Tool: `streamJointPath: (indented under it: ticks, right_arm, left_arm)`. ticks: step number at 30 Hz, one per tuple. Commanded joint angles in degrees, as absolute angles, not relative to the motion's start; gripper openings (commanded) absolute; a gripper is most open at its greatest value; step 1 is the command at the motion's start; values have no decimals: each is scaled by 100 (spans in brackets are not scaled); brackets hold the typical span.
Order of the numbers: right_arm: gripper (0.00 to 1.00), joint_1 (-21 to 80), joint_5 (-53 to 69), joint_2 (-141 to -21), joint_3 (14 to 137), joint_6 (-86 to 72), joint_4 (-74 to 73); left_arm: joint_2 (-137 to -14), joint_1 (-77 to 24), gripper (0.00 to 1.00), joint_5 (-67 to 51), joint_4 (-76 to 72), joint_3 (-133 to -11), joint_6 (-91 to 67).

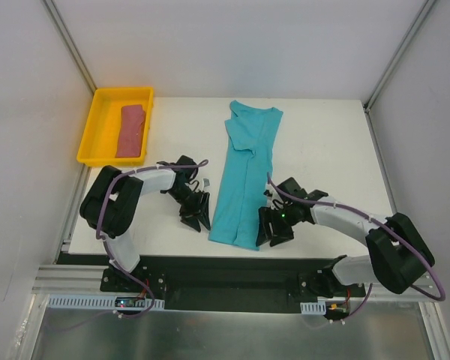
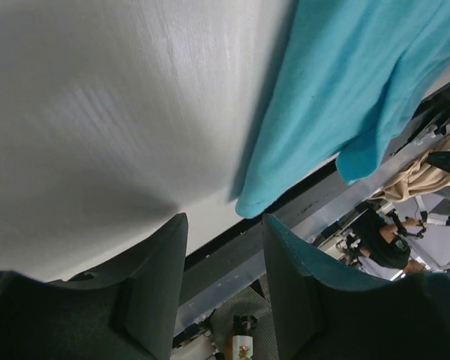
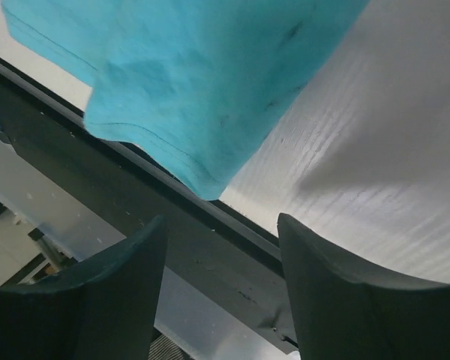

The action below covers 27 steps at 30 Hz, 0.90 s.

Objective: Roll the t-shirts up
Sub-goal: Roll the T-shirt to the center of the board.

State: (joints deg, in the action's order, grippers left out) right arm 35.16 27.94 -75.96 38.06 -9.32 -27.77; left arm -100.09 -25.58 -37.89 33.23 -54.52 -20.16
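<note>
A turquoise t-shirt [image 1: 244, 176] lies folded into a long narrow strip down the middle of the white table [image 1: 322, 150], collar at the far end, hem at the near edge. Its hem corner shows in the left wrist view [image 2: 345, 90] and in the right wrist view [image 3: 187, 82]. A dusty rose-red t-shirt [image 1: 131, 130] lies folded in the yellow tray. My left gripper [image 1: 197, 214] is open and empty just left of the hem. My right gripper [image 1: 272, 229] is open and empty just right of the hem. Neither touches the cloth.
The yellow plastic tray [image 1: 97, 124] stands at the table's far left corner. The table's near edge and a black rail [image 3: 135, 202] run just below the hem. Grey walls enclose the left and right sides.
</note>
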Motion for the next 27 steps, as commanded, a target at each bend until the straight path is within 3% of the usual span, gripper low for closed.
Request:
streamJointPath:
  ticks: [1,14,18,22,27]
  right_arm:
    - [61,3647,2945,-7866,3534,-1872,-1934]
    - [36,3648,3129,-8665,3384,-2030,-1248]
    - [23,3647,3269,-8754,3445,-1969,-1204]
    - [16,3639,3401,-8631,3673,-1706,-1485]
    - [1,3621,3621,-8193,3990,-1407,-2222]
  left_arm:
    - [-10300,-2768,42,-4122,2831,-5265,-2188]
    - [-10793,-3067,33,-4069,2742,-5317,-2320]
    - [-10828,-3067,22,-4192,2742,-5405,-2259]
    - [-10662,-3067,10,-4402,2742,-5484,-2224]
    - [-10275,-3059,5,-4790,2751,-5537,-2136]
